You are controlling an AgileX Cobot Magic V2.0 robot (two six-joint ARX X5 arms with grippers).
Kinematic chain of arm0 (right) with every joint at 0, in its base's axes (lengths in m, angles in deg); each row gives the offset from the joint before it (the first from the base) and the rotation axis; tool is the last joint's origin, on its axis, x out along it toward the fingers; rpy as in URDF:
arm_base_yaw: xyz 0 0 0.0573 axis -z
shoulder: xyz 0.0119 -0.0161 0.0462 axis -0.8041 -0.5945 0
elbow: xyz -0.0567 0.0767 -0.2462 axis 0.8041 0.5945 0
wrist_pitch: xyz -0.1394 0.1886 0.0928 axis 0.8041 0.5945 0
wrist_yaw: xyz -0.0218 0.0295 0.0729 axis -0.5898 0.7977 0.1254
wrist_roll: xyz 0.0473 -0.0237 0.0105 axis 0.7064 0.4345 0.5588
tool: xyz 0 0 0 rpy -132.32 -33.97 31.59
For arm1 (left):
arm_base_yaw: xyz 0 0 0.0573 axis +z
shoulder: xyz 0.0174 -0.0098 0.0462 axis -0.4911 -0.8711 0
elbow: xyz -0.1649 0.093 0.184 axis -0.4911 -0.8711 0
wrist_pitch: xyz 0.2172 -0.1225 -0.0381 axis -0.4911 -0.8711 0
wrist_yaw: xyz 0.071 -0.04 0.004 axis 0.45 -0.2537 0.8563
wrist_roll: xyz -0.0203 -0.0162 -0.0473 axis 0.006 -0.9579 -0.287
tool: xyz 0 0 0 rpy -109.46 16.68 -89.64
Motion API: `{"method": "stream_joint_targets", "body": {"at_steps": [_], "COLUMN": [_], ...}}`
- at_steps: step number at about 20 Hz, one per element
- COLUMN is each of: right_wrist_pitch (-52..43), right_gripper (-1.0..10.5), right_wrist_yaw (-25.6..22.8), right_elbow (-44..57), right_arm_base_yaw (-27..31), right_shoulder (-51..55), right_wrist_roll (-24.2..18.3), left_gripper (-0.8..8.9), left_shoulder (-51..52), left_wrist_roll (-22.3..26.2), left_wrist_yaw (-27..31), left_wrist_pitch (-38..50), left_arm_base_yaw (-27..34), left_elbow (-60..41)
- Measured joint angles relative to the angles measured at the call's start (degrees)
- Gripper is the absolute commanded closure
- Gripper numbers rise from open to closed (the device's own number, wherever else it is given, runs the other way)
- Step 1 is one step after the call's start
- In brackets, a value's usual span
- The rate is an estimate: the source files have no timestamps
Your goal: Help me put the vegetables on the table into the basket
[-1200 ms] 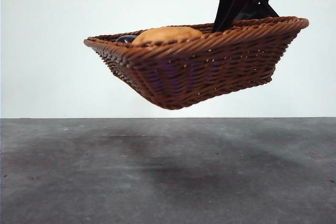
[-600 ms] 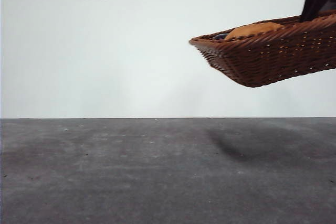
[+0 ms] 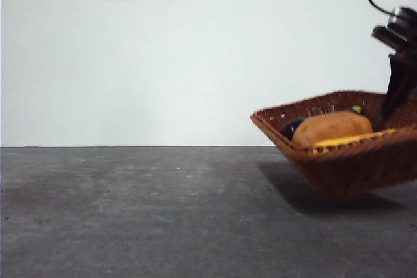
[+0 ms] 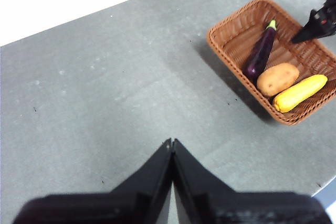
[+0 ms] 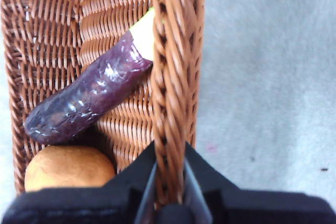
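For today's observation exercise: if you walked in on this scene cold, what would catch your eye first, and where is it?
The reddish-brown woven wicker basket at the table's far right, tilted in the front view, holding a long purple eggplant, an orange-brown potato and a yellow corn-like piece. The right gripper is clamped on the basket's braided rim, while the left gripper hangs shut over bare dark grey table.
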Motion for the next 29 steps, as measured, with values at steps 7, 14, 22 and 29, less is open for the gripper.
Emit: {"method": "stream_joint_targets", "body": {"at_steps": [7,14,22,29], "right_wrist_pitch": [-1.2,-1.7,-4.4,3.4], "right_gripper": [9.6,9.4,6.5,6.7], "right_wrist_yaw": [-3.5,-6.3,-5.4,-7.9], "right_elbow": [0.3,0.7,0.9,-3.5], "right_arm_base_yaw": [0.1,0.1,0.1,0.1], "right_shoulder": [-6.9,-7.8,-7.8,4.0], "right_wrist_roll": [-0.2,-0.2,-0.5,-0.5], "left_gripper": [8.22,8.22,8.21,8.22], "left_shoulder": [-0.2,-1.0,-1.4,-1.4], "left_wrist_roll": [0.0,0.4,0.4,0.4], "left_wrist_yaw": [0.0,0.0,0.0,0.0], "left_wrist_pitch": [0.0,0.0,0.0,0.0], "left_arm_base_yaw": [0.0,0.0,0.0,0.0], "left_elbow": [0.0,0.0,0.0,0.0]}}
